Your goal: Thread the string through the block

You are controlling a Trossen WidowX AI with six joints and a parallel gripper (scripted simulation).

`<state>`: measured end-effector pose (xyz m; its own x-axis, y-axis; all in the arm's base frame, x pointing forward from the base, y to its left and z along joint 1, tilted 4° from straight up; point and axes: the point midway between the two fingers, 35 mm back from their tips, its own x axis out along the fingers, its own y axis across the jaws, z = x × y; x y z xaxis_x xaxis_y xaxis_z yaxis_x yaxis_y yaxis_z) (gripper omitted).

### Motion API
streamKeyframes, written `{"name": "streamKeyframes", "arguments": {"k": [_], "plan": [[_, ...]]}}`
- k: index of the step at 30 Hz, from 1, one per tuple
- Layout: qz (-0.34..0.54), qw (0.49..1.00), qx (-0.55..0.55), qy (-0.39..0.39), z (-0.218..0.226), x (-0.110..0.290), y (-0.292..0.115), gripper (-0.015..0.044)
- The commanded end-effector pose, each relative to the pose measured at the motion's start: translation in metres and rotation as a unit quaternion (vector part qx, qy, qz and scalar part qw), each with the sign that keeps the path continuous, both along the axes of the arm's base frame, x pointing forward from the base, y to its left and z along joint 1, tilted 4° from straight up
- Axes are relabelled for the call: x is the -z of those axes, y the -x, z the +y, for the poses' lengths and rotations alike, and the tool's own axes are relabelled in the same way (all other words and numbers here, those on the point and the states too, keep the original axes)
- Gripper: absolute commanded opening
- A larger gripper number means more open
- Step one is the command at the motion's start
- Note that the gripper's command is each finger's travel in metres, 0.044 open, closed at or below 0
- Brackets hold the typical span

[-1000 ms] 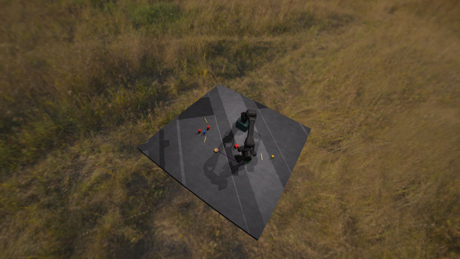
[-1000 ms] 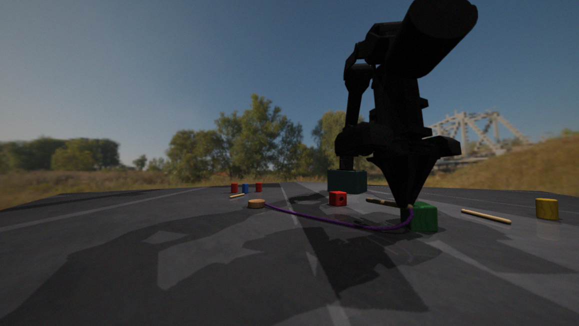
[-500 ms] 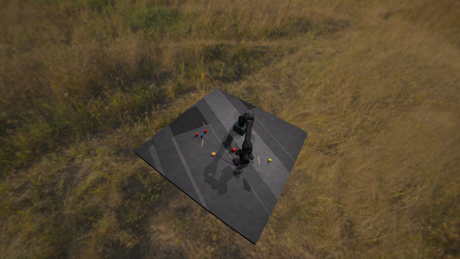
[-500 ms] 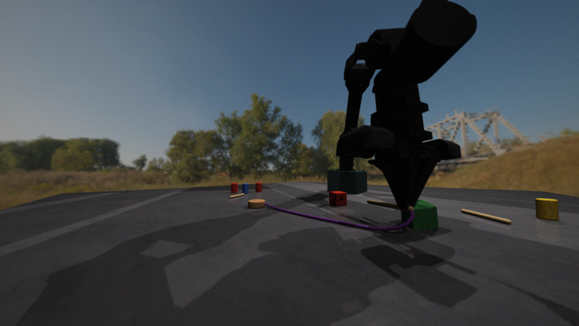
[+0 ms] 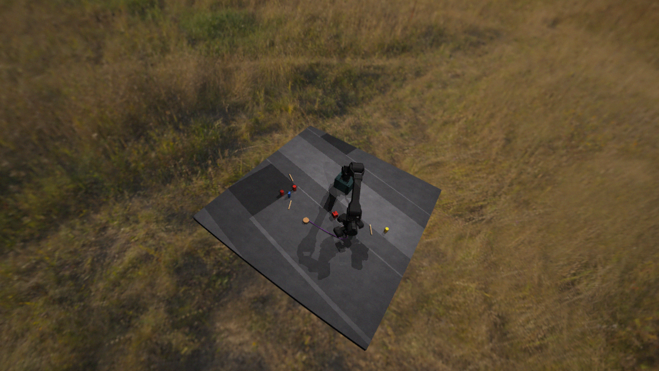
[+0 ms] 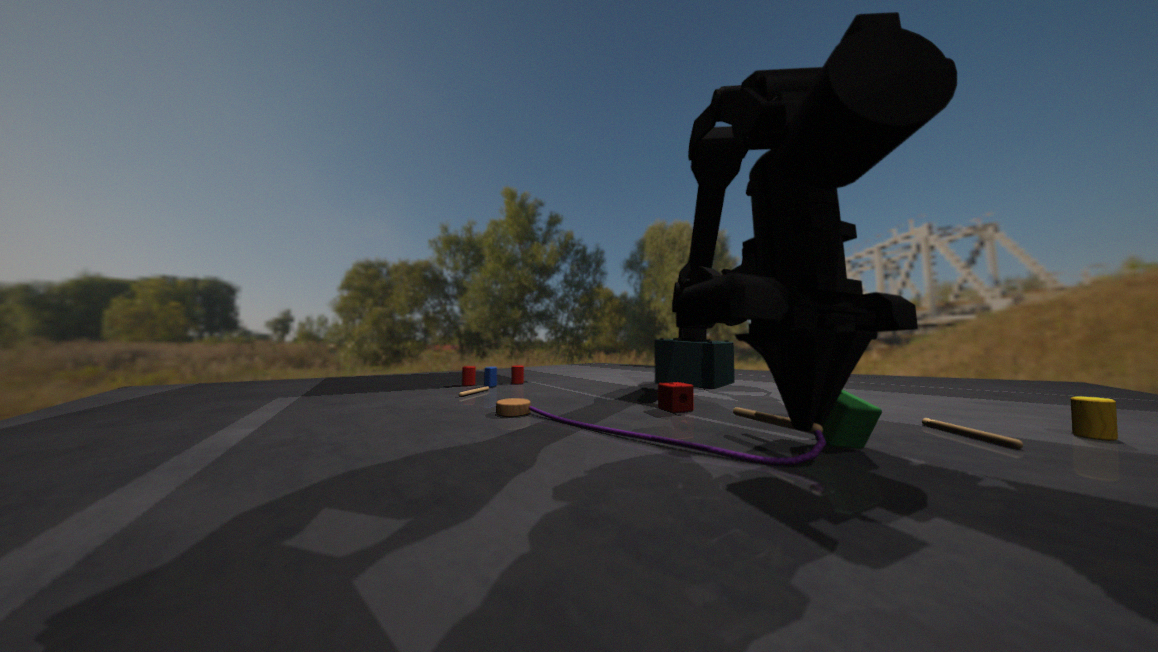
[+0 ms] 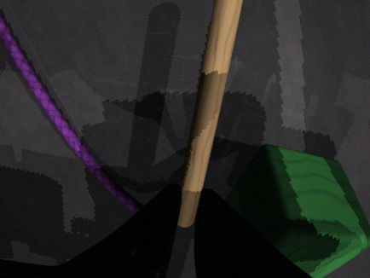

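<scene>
My gripper (image 7: 187,198) (image 6: 802,422) (image 5: 343,237) is shut on one end of the thin wooden stick (image 7: 212,101) (image 6: 761,417), low over the table. The stick points away from the fingers, nearly level. The purple string (image 6: 648,438) (image 7: 51,107) (image 5: 322,229) runs from the held end in a loose curve to the round wooden button (image 6: 512,406) (image 5: 305,220). A green block (image 6: 852,419) (image 7: 301,215) sits tilted right beside the fingers; I see no hole in it. A small red block (image 6: 675,396) (image 5: 335,214) with a dark hole in its face stands a little beyond the stick's free end.
A loose stick (image 6: 970,433) (image 5: 370,229) and a yellow cylinder (image 6: 1093,417) (image 5: 386,229) lie to the right. Two red cylinders (image 6: 468,375) (image 6: 517,374), a blue one (image 6: 490,375) and another loose stick (image 6: 473,391) lie far left. The arm's teal base (image 6: 693,362) stands behind.
</scene>
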<state>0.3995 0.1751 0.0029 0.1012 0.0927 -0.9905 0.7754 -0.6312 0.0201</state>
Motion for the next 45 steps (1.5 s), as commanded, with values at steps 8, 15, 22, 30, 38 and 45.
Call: {"name": "streamKeyframes", "arguments": {"k": [8,15,22,30,38,45], "plan": [[0.014,1.0,0.001,0.004,-0.005,0.008,0.009,0.0],[0.014,1.0,0.001,0.004,-0.012,0.008,0.013,0.0],[0.013,1.0,0.001,0.004,-0.02,0.009,0.018,0.0],[0.013,1.0,0.001,0.003,-0.028,0.009,0.024,0.0],[0.013,1.0,0.001,0.003,-0.036,0.01,0.031,0.0],[0.012,1.0,0.001,0.003,-0.043,0.011,0.037,0.0]]}}
